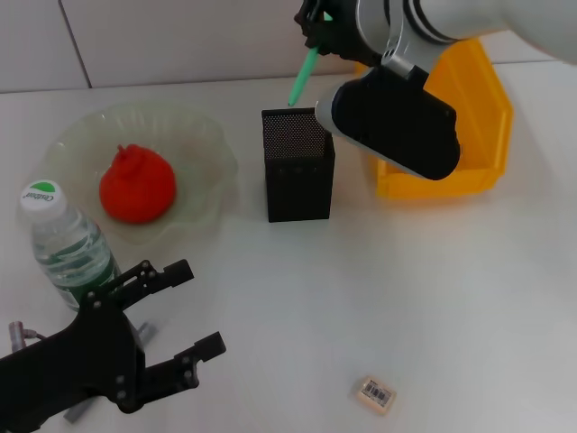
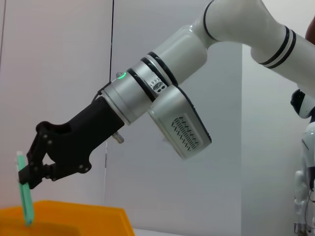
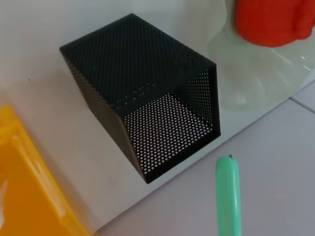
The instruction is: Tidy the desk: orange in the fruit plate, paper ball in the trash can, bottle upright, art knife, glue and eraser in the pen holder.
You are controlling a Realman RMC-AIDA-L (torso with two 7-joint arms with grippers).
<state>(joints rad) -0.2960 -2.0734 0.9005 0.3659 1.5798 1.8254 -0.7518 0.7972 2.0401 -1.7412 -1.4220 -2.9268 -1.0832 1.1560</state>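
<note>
Overhead, the right tool [image 1: 313, 25] was raised behind and above the pen holder [image 1: 299, 165], closed on the upper end of a slim green stick-shaped item [image 1: 303, 78], probably the art knife or the glue; I could not tell which. That item hung tilted, its lower tip just above the holder's back rim, not yet inside. Seen from the right wrist, the holder's open mouth showed a bare mesh interior with nothing in it.

The left tool [image 1: 185, 311] was raised over the near left of the white counter [image 1: 433, 298], fingers spread wide, holding nothing, just in front of the bottle [image 1: 65, 242]. The bottle stood upright, white cap on top. The orange [image 1: 136, 185] sat in the fruit plate [image 1: 203, 135], left of the pen holder. The yellow trash can [image 1: 482, 108] stood right of the holder, partly hidden by the right arm. The eraser [image 1: 376, 393] lay alone on the counter near the front edge, well apart from everything else, barcode label facing up.
</note>
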